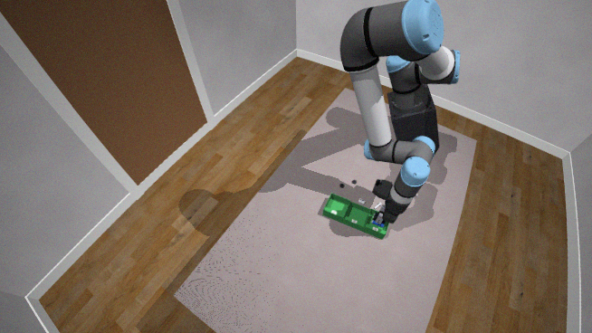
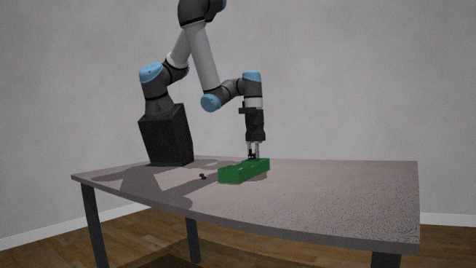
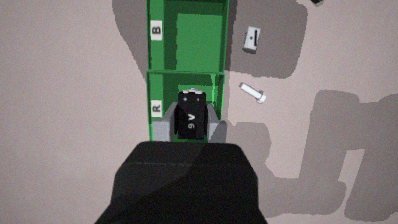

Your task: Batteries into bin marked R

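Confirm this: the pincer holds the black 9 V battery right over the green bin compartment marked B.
Not quite. The pincer does hold the black 9 V battery, but over the green bin compartment marked R, not B. The wrist view shows B as the next compartment, farther from the pincer.

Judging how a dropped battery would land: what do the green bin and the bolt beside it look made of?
The bin looks like plastic: uniform bright green, thin flat walls, matte with no glint. The bolt looks like metal, pale silver-grey with a hexagonal-looking head, though it is too small to be sure.
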Controlling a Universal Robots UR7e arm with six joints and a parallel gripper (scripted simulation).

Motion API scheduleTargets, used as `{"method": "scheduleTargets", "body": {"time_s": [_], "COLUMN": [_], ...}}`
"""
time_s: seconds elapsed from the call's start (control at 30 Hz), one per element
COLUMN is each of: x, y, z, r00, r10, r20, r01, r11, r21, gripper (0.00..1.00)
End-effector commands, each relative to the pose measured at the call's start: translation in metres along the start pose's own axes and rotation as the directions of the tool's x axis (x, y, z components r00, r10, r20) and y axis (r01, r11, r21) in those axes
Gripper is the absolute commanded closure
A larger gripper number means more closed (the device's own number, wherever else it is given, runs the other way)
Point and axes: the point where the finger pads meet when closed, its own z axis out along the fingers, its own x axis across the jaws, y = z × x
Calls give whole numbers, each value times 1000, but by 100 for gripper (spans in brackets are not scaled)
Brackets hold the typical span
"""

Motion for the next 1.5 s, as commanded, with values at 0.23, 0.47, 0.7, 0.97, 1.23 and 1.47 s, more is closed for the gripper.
{"method": "scheduleTargets", "body": {"time_s": [0.23, 0.47, 0.7, 0.97, 1.23, 1.47], "x": [-1, -1, -1, -1, -1, -1], "y": [0, 0, 0, 0, 0, 0], "z": [20, 21, 21, 21, 21, 17], "r00": [1000, 1000, 1000, 1000, 1000, 1000], "r10": [0, 0, 0, 0, 0, 0], "r20": [2, 2, 2, 2, 2, 2], "r01": [0, 0, 0, 0, 0, 0], "r11": [1000, 1000, 1000, 1000, 1000, 1000], "r21": [0, 0, 0, 0, 0, 0], "gripper": [50, 50, 50, 32, 32, 32]}}
